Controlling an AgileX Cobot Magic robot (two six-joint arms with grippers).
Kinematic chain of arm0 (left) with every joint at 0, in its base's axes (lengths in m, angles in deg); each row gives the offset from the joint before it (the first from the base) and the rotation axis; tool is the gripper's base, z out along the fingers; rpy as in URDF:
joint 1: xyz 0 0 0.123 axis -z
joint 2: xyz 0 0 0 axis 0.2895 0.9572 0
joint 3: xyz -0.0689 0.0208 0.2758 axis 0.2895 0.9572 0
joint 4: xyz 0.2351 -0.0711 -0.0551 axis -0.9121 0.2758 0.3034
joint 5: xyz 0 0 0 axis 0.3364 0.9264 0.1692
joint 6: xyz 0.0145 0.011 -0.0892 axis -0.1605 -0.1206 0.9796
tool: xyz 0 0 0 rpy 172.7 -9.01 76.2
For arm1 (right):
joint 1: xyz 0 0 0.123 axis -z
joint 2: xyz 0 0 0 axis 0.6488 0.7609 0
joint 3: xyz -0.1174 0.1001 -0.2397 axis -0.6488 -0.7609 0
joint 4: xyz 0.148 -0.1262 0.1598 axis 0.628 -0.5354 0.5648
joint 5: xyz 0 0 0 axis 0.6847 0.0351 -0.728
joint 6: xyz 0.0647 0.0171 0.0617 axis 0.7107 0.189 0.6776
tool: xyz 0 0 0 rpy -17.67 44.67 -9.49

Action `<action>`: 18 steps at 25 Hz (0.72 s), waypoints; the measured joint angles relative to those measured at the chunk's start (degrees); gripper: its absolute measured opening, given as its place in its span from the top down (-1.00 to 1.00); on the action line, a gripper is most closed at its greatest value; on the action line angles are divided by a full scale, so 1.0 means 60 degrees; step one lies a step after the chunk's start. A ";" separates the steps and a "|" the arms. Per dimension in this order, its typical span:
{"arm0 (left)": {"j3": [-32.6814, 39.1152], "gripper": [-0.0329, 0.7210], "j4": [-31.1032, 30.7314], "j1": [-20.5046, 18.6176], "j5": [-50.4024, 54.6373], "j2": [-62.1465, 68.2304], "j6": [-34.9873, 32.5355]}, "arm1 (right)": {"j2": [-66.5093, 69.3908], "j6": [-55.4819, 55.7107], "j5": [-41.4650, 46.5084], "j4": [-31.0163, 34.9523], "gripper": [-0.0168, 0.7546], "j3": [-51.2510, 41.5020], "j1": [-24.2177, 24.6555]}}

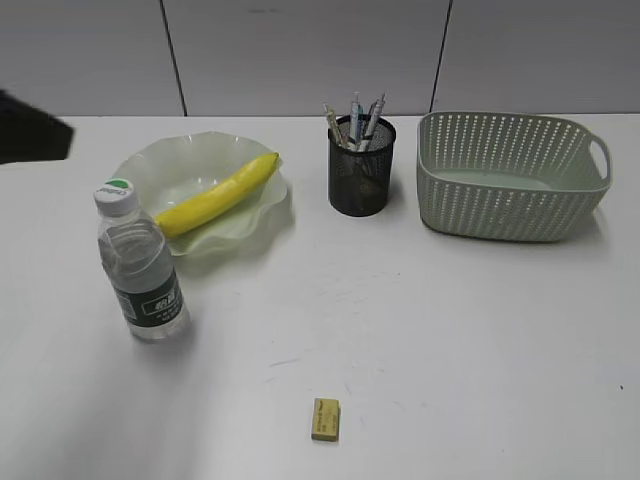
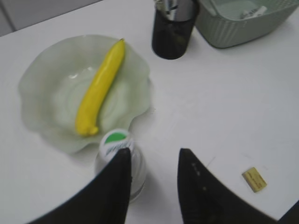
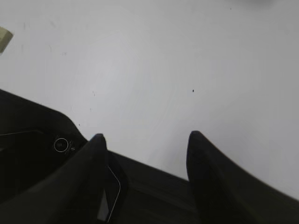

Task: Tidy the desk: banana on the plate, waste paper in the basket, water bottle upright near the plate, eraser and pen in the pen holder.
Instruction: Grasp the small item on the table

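The yellow banana [image 1: 218,195] lies on the pale green ruffled plate [image 1: 150,165]. The water bottle [image 1: 140,265] stands upright just in front of the plate's left side. The black mesh pen holder [image 1: 361,170] holds several pens [image 1: 355,125]. The yellow eraser [image 1: 325,419] lies flat on the desk [image 1: 450,330] near its front. In the left wrist view, my left gripper [image 2: 154,153] is open and empty above the desk, its left finger beside the bottle's cap [image 2: 116,141]. A white scrap, the waste paper [image 2: 252,11], lies in the basket [image 2: 233,32]. My right gripper [image 3: 146,135] is open and empty.
The pale green perforated basket [image 1: 510,175] stands at the back right, beside the pen holder. A dark part of the left arm [image 1: 30,130] shows at the far left edge. The right wrist view looks over the desk's front edge, with the eraser [image 3: 3,39] at its top left.
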 joint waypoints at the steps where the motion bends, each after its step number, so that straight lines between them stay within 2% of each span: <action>1: -0.0272 0.23 -0.0145 0.0526 -0.0116 0.0519 -0.0018 | -0.0788 0.0032 0.0218 0.0008 -0.17 -0.0185 0.0000; 3: -0.0847 0.23 -0.0669 0.1567 -0.0270 0.1469 0.0327 | -0.2196 0.0076 0.0462 0.0010 -0.17 -0.0339 0.0000; 6: -0.1543 0.17 -0.1641 0.3080 -0.0317 0.3020 0.1484 | -0.3928 0.0380 0.0582 -0.0003 -0.16 -0.0339 0.0000; 9: -0.2132 -0.06 -0.2251 0.4340 -0.0193 0.4595 0.2226 | -0.5089 0.0536 0.0686 -0.0035 -0.09 -0.0369 0.0000; 11: -0.2418 -0.21 -0.2351 0.4847 -0.0152 0.5635 0.2635 | -0.5512 0.0567 0.0686 -0.0045 -0.03 -0.0380 0.0000; 13: -0.2643 -0.26 -0.2371 0.5131 -0.0117 0.6470 0.3051 | -0.5590 0.0578 0.0608 -0.0106 0.00 -0.0429 0.0000; 18: -0.2914 -0.29 -0.2470 0.5236 0.0139 0.8045 0.3947 | -0.5597 0.0578 0.0259 -0.0155 0.02 -0.0682 0.0000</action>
